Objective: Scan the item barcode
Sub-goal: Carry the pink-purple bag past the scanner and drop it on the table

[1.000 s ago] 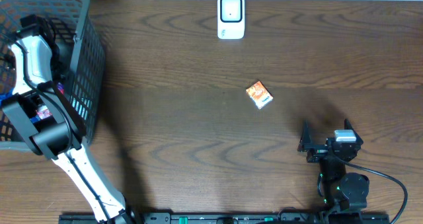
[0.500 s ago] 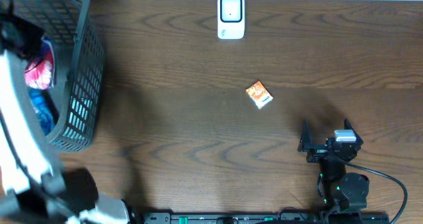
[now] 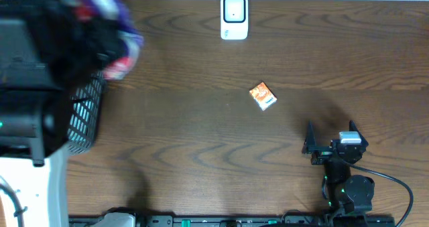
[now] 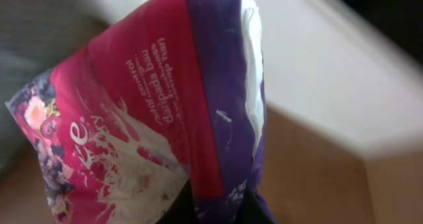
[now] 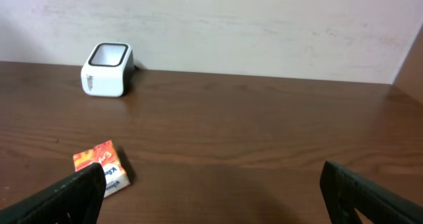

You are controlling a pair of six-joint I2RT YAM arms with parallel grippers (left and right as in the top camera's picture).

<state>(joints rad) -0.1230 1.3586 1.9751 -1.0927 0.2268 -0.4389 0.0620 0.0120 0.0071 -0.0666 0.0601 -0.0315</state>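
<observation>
My left gripper (image 4: 215,209) is shut on the lower edge of a pink and purple pouch (image 4: 165,105) with white splash print, which hangs in the air and fills the left wrist view. From overhead the pouch (image 3: 119,38) shows blurred at the top left, beside the raised left arm. No barcode shows on it. The white scanner (image 3: 234,17) stands at the table's far edge, also visible to the right wrist as the scanner (image 5: 106,69). My right gripper (image 3: 328,138) rests open at the near right, holding nothing.
A small orange and white box (image 3: 263,96) lies mid-table, in front of my right gripper's left finger as the box (image 5: 102,168). A grey mesh basket (image 3: 84,120) stands at the left edge, largely hidden under the left arm.
The left arm has risen out of the basket with the pouch and swung up close under the overhead camera, moving right. The right arm, box and scanner have not moved.
</observation>
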